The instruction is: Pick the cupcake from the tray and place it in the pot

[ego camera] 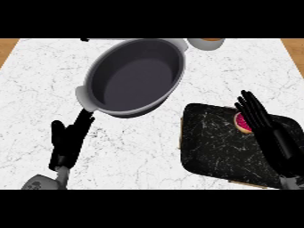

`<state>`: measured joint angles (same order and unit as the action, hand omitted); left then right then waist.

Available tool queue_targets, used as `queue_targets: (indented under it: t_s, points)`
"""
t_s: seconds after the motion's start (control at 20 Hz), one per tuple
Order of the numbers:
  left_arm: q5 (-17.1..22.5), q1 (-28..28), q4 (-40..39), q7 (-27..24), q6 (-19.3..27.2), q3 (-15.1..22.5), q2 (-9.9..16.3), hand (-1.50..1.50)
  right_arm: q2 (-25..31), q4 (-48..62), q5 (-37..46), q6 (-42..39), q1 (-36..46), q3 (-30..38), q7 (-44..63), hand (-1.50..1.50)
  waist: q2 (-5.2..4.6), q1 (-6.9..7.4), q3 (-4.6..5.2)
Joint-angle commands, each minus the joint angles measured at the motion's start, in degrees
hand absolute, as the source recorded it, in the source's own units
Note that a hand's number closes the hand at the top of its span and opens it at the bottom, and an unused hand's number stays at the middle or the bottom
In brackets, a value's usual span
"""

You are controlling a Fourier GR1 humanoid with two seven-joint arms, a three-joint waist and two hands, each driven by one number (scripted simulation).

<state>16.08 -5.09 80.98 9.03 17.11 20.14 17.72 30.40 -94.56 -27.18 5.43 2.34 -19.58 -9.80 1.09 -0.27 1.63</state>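
One view, head cam: cupcake [242, 123] is seen on dark tray [213, 147] at lower right, mostly hidden by right hand [273, 133], fingers straight, nothing held. Pot [133, 76] sits upper centre. Left hand [67, 141], lower left, is held straight-fingered, nothing held.

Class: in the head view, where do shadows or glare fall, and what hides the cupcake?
Head view: even light, no glare on the marble counter; the pot is dark inside and casts a thin shadow under its lower rim; the right hand covers most of the cupcake on the tray.
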Motion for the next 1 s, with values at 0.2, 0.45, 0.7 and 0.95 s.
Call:
queue_targets:
  t_s: [0.2,0.45,0.7,0.95]
  points:
    - [-7.2,-2.6,-2.6,-0.9,1.5,-7.9,14.2,0.00,5.5,5.0,4.1,-7.2,9.0,0.7,1.3,1.50,-1.30,2.27,-1.69]
    - [-5.8,0.5,-4.5,3.9,3.3,-8.7,13.9,0.00,3.7,8.8,22.3,19.1,6.2,7.6,-8.0,-1.50,-1.00,0.26,-1.77]
    - [-6.2,-2.9,-5.6,8.1,1.0,-11.0,15.1,0.00,2.3,4.8,29.2,20.5,4.8,4.4,-9.3,-1.50,-1.00,-0.05,-1.61]
    - [-7.5,0.7,2.2,11.2,1.5,-10.5,15.8,0.00,12.3,-1.8,32.2,13.7,0.4,4.9,0.6,-1.50,-0.80,0.39,-1.59]
